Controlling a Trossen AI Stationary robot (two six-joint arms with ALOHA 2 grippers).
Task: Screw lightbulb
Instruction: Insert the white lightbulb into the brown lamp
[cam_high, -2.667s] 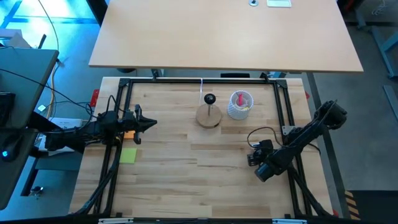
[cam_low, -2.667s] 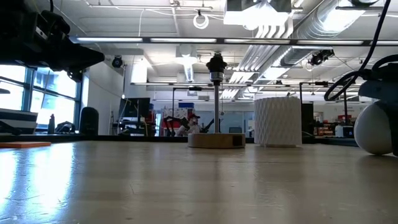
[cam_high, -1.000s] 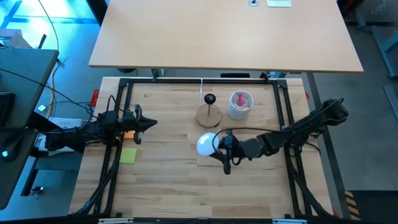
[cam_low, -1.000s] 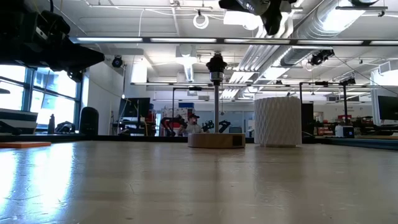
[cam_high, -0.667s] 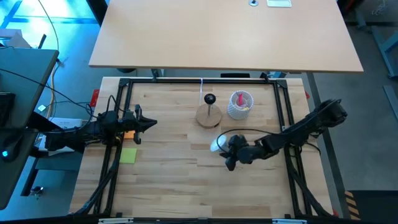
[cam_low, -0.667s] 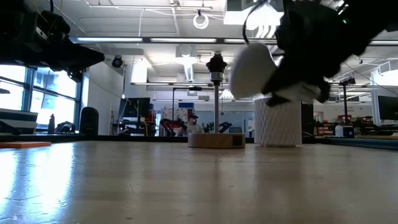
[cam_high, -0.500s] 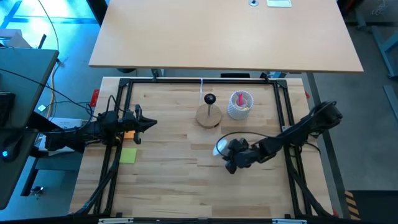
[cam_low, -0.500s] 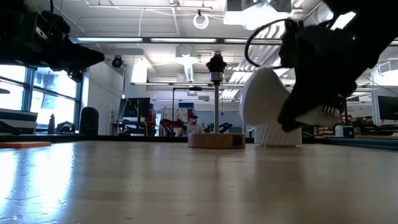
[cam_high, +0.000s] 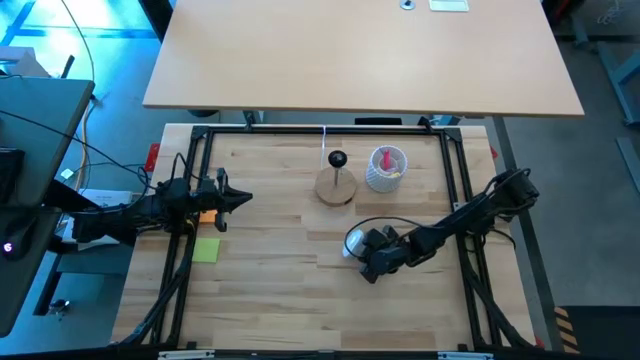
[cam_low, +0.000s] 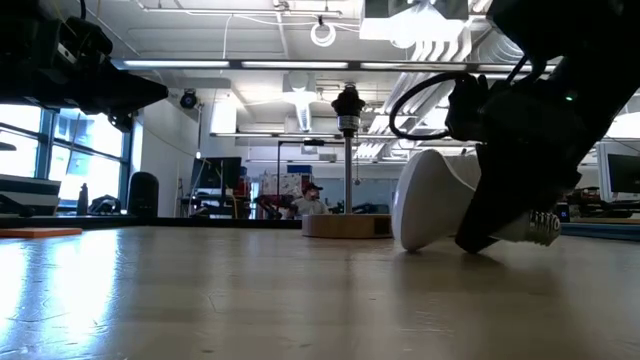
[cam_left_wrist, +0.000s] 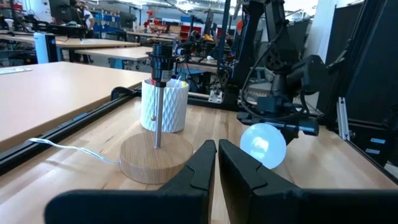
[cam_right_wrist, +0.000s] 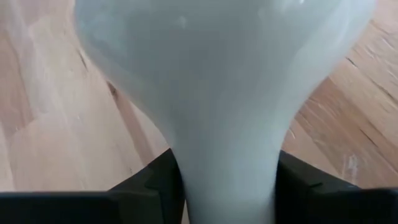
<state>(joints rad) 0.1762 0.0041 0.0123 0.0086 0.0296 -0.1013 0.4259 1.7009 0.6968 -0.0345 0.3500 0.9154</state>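
Going left to right: the left end effector (cam_high: 243, 199) just hovers over the left edge of the counter (cam_high: 270, 290), fingers pinched shut on nothing, same spot as a few seconds ago. Middle-back there's the wooden disc (cam_high: 335, 187) with its black socket stem (cam_high: 338, 159), nothing screwed in yet. Right beside it sits the white ribbed cup (cam_high: 385, 170) with a red item (cam_high: 386, 159) poking out of it. The big change is on the right: a second ago the right end effector (cam_high: 366, 250) had the lightbulb (cam_low: 432, 212) up in the air, and now it's brought it down so the globe rests on the wood in front of the disc, tilted, screw base pointing away from the socket. Fingers look to be around the neck but loosening, so I'd guess it's setting it down to regrip before screwing.
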